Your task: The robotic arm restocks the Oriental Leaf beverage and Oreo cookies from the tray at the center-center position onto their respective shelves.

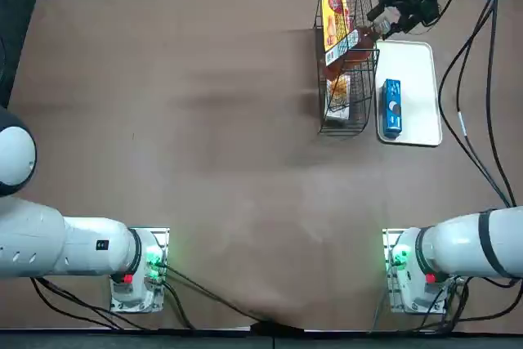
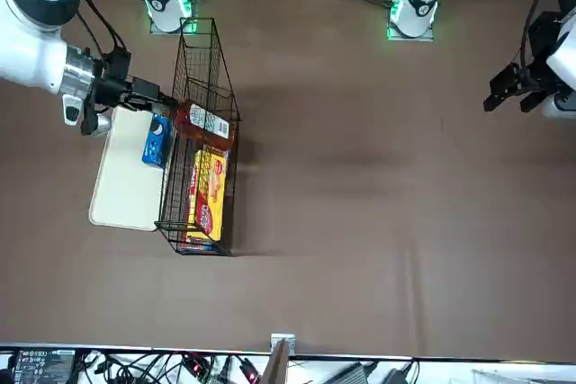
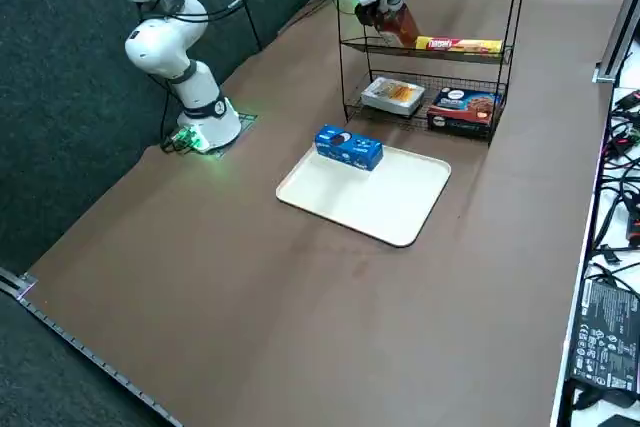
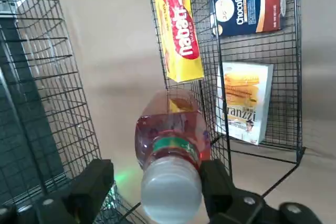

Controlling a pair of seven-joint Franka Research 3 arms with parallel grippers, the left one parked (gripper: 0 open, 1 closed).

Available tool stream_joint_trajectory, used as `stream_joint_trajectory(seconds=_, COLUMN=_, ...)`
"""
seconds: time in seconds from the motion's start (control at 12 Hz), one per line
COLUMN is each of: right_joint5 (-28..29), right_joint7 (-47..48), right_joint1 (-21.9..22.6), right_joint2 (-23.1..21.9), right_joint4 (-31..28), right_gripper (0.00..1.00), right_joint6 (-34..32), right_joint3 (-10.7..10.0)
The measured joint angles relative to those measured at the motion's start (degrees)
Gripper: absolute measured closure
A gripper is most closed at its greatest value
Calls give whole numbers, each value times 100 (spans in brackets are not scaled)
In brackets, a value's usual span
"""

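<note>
The Oriental Leaf beverage [image 4: 170,135] lies tilted on a middle tier of the black wire shelves [image 3: 510,7], base inside and white cap sticking out at the rack's edge. My right gripper [image 4: 157,177] is at that cap end and open. One finger [image 4: 97,179] stands clear of the bottle with a gap showing; the other is against its neck. The bottle [image 1: 353,45] and gripper [image 1: 391,22] also show from above. The blue Oreo cookies box [image 1: 392,108] rests on the white tray [image 1: 417,63] beside the rack.
A long yellow packet [image 3: 458,45] shares the bottle's tier. On the lowest tier lie a pale biscuit pack [image 3: 393,95] and a dark blue-and-red box [image 3: 462,107]. My arm's black cables [image 1: 482,120] hang to the right of the tray.
</note>
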Motion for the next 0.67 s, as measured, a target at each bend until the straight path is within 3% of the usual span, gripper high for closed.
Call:
stream_joint_trajectory(seconds=0.33, right_joint5=-48, right_joint7=-7, right_joint1=-18, right_joint2=1, right_joint4=31, right_gripper=0, right_joint6=0, right_joint3=-31)
stream_joint_trajectory(seconds=0.67, right_joint5=-466, right_joint7=-81, right_joint1=-132, right_joint2=1, right_joint4=154, right_gripper=0, right_joint6=-4, right_joint3=-103)
